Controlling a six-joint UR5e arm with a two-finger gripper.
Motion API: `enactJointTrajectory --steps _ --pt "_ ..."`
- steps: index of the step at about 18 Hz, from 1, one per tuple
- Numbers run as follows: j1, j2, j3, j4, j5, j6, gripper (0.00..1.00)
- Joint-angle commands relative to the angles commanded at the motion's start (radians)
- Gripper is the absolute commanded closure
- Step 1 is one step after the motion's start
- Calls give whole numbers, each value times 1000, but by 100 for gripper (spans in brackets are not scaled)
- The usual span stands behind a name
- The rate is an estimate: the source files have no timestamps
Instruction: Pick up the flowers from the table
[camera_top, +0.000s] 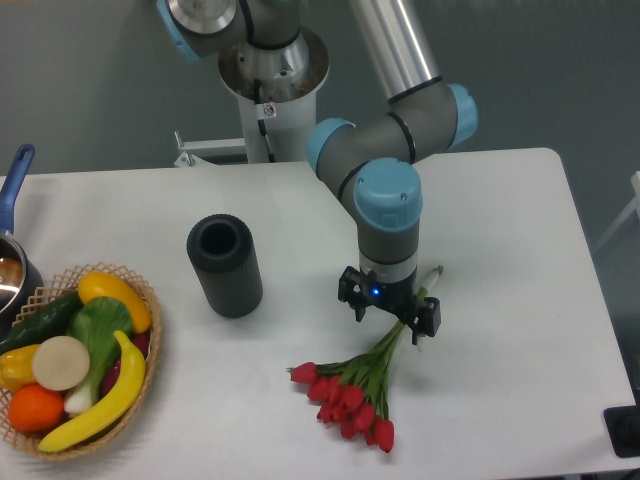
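Observation:
The flowers (350, 395) are a bunch of red tulip buds on green stems, lying on the white table (500, 230) at the front centre. The buds point to the front left; the pale cut ends (430, 275) reach to the back right. My gripper (390, 312) hangs straight down over the stems, about midway along them. Its black body hides the part of the stems beneath it. The fingers are open, not closed on the stems.
A black cylinder vase (224, 265) stands upright left of the gripper. A wicker basket (140, 290) of fruit and vegetables sits at the front left edge. A pot with a blue handle (14, 180) is at the far left. A dark object (625, 430) sits at the front right corner.

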Motion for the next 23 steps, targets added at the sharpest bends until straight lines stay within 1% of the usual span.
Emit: enactJointTrajectory --steps 2,3,6,10,11,13,14,15,16,17,20,23 --pt "-26 -26 2 5 -3 -3 0" --pt "-26 -37 8 6 -5 -3 0" --pt "-28 -75 55 5 -5 -3 0" --pt "-32 -83 48 5 -6 -2 0" --pt "-34 -81 51 6 -6 -2 6" --pt "-35 -88 58 6 -6 0 36" --pt "-37 -98 60 6 -6 0 50" --pt "-38 -100 60 6 -8 0 71" --pt "-38 -98 60 5 -11 3 96" --pt "-37 -97 58 5 -11 9 100" --pt "-38 -88 45 3 -6 6 100" --pt "-40 -59 41 -5 2 -11 100"
